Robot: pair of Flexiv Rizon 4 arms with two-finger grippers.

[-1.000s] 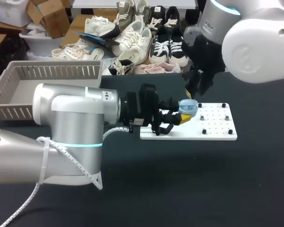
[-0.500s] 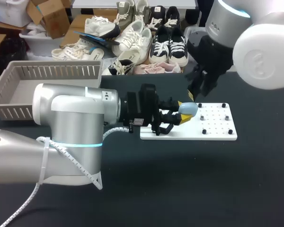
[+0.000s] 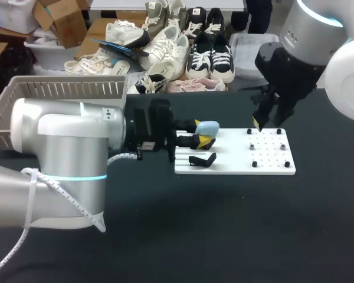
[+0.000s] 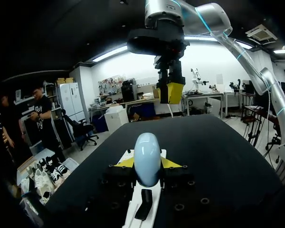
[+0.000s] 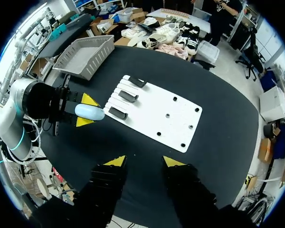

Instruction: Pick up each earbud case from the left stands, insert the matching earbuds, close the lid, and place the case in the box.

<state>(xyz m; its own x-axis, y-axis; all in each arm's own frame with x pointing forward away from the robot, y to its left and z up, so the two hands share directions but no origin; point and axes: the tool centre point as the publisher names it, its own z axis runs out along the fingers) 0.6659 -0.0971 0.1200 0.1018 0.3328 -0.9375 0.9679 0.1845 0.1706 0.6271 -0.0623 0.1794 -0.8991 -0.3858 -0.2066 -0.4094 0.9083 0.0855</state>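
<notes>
Clamping the earbud case (image 3: 207, 127), the left gripper (image 3: 201, 132) points its long axis toward the right gripper (image 5: 144, 161) — fingers apart, empty — across the white board (image 3: 271, 166).

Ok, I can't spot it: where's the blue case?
Head view, near the middle: the case is gripped in the left gripper, beside the stands on the board.

Bare board (image 3: 233, 156) between black stand (image 3: 202, 160) and pegs (image 3: 255, 164)
</notes>
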